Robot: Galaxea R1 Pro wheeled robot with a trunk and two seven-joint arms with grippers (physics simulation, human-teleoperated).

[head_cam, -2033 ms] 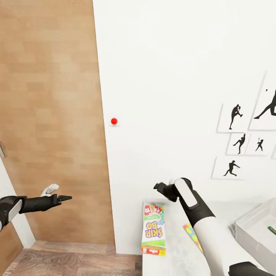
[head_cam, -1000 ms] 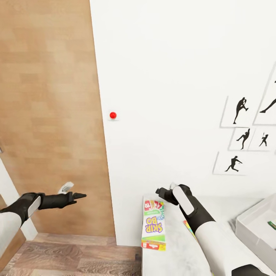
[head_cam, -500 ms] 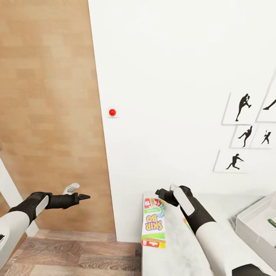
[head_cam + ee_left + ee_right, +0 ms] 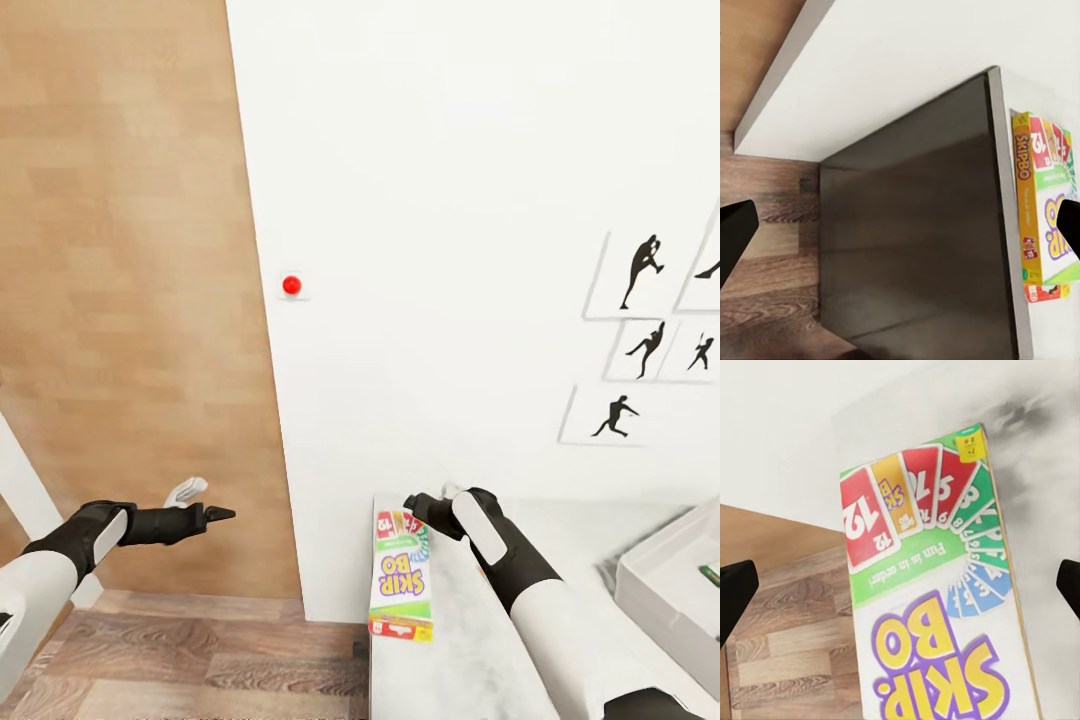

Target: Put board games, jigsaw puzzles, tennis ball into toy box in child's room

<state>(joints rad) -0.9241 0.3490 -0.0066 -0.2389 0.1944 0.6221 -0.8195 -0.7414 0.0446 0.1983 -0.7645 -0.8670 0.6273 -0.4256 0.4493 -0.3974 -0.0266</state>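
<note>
A yellow-green Skip-Bo board game (image 4: 402,575) lies flat at the left end of the white-grey table (image 4: 465,665). My right gripper (image 4: 418,504) hovers open just above the box's far end; the right wrist view looks straight down on the board game (image 4: 937,607) between wide-spread fingertips (image 4: 735,592). My left gripper (image 4: 212,514) is open, out over the floor to the left of the table. In its view are the table's dark side panel (image 4: 915,240) and the board game (image 4: 1042,202) on top. The light grey toy box (image 4: 660,590) sits at the right edge.
A wooden wardrobe door (image 4: 130,300) fills the left, with wood-plank floor (image 4: 200,650) below it. The white wall behind the table carries a red dot (image 4: 291,285) and black silhouette pictures (image 4: 640,270). A small green item (image 4: 711,574) lies inside the toy box.
My left arm has reached rightward toward the table's end, then stayed put over the last half second. The right gripper stays over the Skip-Bo box. The head view has shifted slightly.
</note>
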